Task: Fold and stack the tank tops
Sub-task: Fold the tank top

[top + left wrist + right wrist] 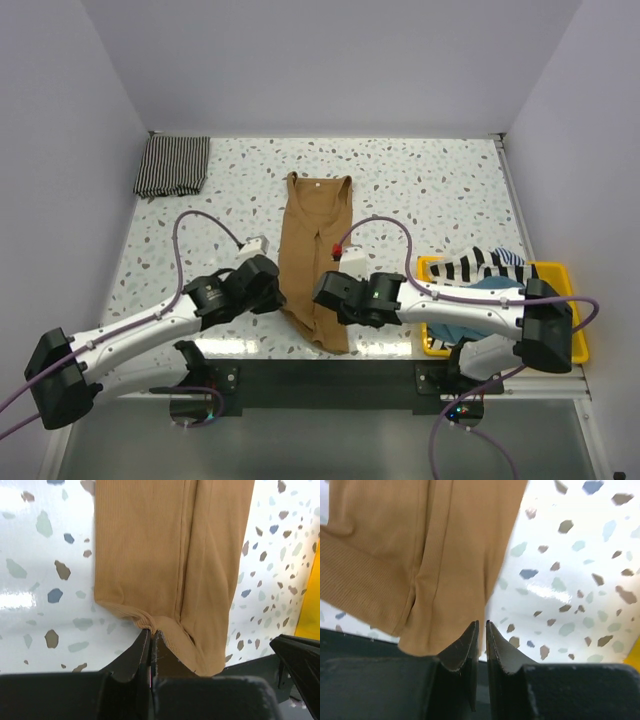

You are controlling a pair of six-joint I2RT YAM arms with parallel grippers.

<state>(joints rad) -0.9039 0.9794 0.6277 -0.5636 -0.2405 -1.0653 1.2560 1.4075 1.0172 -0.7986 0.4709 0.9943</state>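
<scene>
The plain tan-brown tank top (315, 250) lies lengthwise in the middle of the table, folded into a narrow strip with its straps at the far end. My left gripper (277, 291) is at the near hem. In the left wrist view it (151, 631) is shut on a pinched fold of the hem of the tan top (165, 555). My right gripper (324, 293) sits at the hem's right corner. Its jaws (481, 624) stand a narrow gap apart with nothing between them, the tan cloth (420, 555) just to their left. A thin-striped tank top (172, 166) lies folded at the far left corner.
A yellow bin (578, 340) at the near right holds a broad-striped top (485, 266) and teal cloth (495, 285); my right arm reaches across it. The dark front edge of the table (320, 375) runs just below the hem. White walls close the table's left, back and right.
</scene>
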